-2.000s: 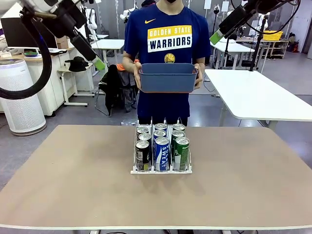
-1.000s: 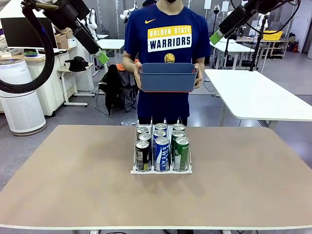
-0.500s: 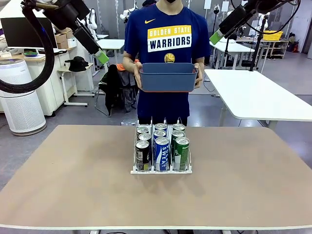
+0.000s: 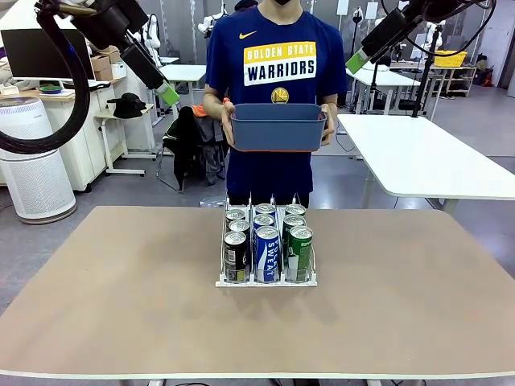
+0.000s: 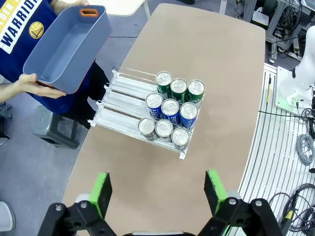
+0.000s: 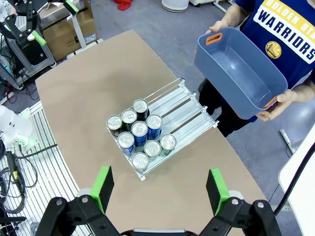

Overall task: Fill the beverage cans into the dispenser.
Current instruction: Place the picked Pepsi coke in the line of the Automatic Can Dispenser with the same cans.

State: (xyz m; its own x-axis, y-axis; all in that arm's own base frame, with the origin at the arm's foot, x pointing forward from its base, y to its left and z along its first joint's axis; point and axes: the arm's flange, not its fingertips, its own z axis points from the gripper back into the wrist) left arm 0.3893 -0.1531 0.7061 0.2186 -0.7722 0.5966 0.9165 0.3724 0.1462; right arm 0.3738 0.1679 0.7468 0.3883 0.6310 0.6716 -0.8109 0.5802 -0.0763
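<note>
The dispenser (image 4: 265,283) stands mid-table, with several beverage cans (image 4: 266,251) in three lanes: black on the left, blue in the middle, green on the right. High above the table's left side, my left gripper (image 4: 166,95) hangs open with nothing in it. My right gripper (image 4: 357,61) is open and empty too, high at the right. The left wrist view looks down between open fingers (image 5: 102,189) at the cans (image 5: 171,109) packed at one end of the dispenser (image 5: 118,98). In the right wrist view, the cans (image 6: 140,132) and the dispenser (image 6: 189,105) lie far below my gripper (image 6: 160,183).
A person at the far side holds an empty blue-grey bin (image 4: 278,127) in both hands at chest height, also seen as the bin (image 5: 66,49) and the bin (image 6: 241,73). The brown tabletop (image 4: 121,297) is bare around the dispenser. A white table (image 4: 426,161) stands at the back right.
Two seconds ago my left gripper hung a little lower; it rose slightly and has been still since. Cans, bin and right arm have not moved.
</note>
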